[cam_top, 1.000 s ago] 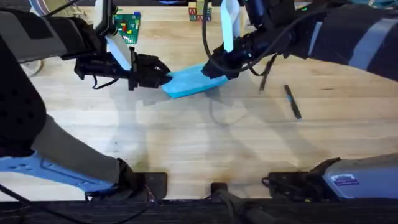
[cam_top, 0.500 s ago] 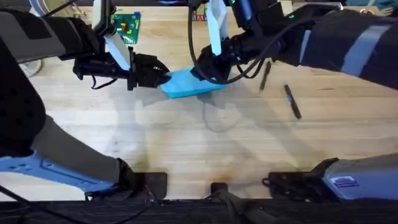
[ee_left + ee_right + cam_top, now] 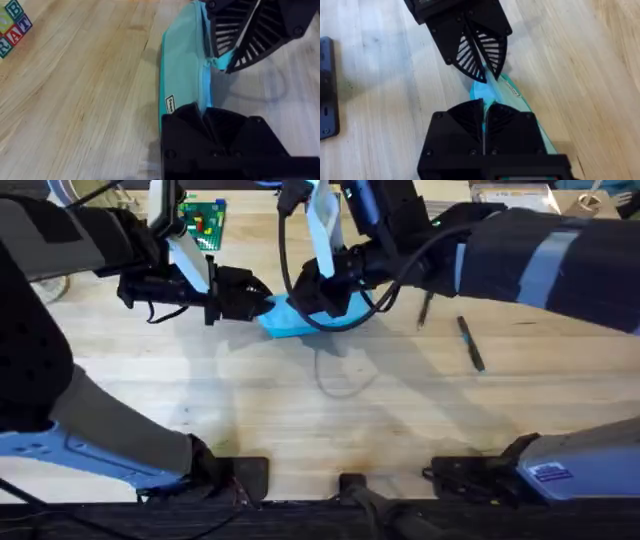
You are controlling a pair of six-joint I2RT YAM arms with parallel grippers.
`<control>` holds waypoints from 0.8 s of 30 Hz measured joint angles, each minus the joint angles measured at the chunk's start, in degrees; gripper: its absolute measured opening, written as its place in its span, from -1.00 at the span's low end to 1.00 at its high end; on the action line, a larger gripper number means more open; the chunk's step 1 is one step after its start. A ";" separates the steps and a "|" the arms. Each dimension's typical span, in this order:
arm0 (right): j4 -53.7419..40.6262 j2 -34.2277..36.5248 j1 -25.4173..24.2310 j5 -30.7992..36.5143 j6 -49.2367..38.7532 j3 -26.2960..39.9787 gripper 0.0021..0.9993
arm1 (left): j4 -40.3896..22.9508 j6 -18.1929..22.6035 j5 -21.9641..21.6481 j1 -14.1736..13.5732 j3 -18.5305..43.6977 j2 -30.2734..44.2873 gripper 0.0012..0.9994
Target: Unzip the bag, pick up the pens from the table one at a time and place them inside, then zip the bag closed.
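Your right gripper (image 3: 484, 120) has its black ribbed fingers pressed together on what I judge to be the zipper pull of the light blue soft fabric pouch (image 3: 290, 318), near the end your left gripper (image 3: 262, 304) holds. That left gripper is pinched shut on the pouch's end, and the reason seems plain: it anchors the fabric so the slider can travel along the teeth instead of dragging the whole bag. The pouch is held above the light wooden plank table (image 3: 300, 420), between the two grippers. The left wrist view gives you what the overhead cannot: the zipper line (image 3: 204, 85) running down the pouch's length and a small label at its edge, with the right fingers closed at the track. The overhead in turn shows the two thin dark stick pens (image 3: 470, 343) lying well apart from the pouch, on the right side, untouched, so the unzipping step looks to be the one in hand.
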 joint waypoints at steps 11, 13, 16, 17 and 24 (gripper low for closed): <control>6.46 3.56 2.80 -0.83 2.82 0.00 -0.94 | 0.04 0.00 0.03 0.00 0.00 0.00 -0.92; 7.48 3.64 3.43 -0.66 3.50 0.00 -0.94 | -0.01 0.00 0.07 0.00 0.00 0.00 -0.92; 8.03 3.75 3.56 -0.42 3.75 0.00 -0.94 | -0.01 0.00 0.14 0.00 0.00 0.00 -0.92; 8.39 3.92 3.61 -0.42 3.83 0.00 -0.94 | 0.02 0.00 0.16 0.00 0.00 0.00 -0.92; 10.03 4.49 4.18 -0.04 4.05 0.00 -0.94 | 0.04 0.00 0.14 0.00 0.00 0.00 -0.92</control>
